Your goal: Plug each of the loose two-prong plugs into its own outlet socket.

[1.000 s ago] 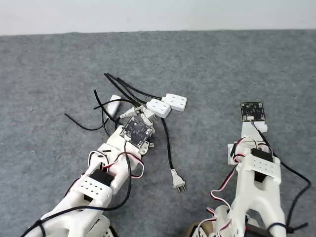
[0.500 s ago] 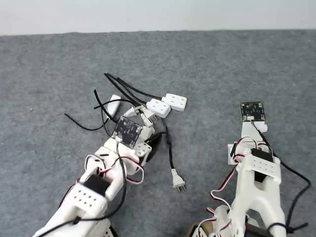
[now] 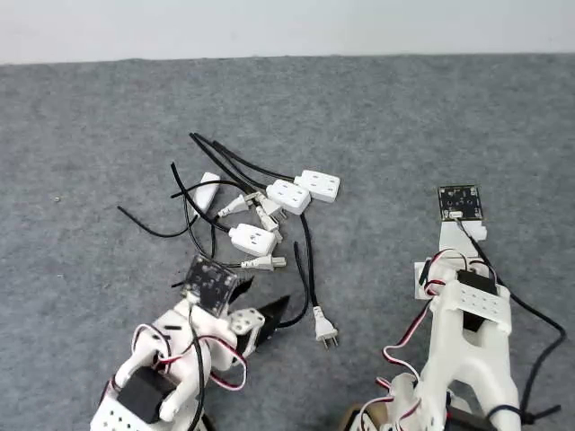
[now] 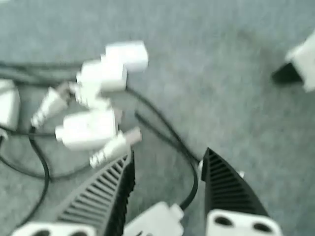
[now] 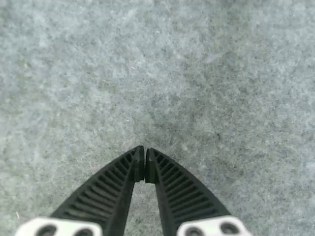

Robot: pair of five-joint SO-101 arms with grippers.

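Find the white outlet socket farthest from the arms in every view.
High view: outlet socket at the cluster's far right end, beside a twin socket.
Left wrist view: outlet socket farthest beyond the open jaws of the left gripper, beside that twin.
Right wrist view: grey mat beyond the right gripper, jaws shut.
Shared landmark: the twin socket.

Entry: no text, label, number or sign can be read in any view.

The small square black circuit board [image 3: 460,203] on the right arm's wrist has pale specks on its face, too small to read. The matching black board [image 3: 212,281] on the left arm's wrist is the same.

The white plastic outlet blocks [image 3: 316,185] on the grey carpeted bench [image 3: 431,117] have dark socket slots on their faces. No marking on them is legible.
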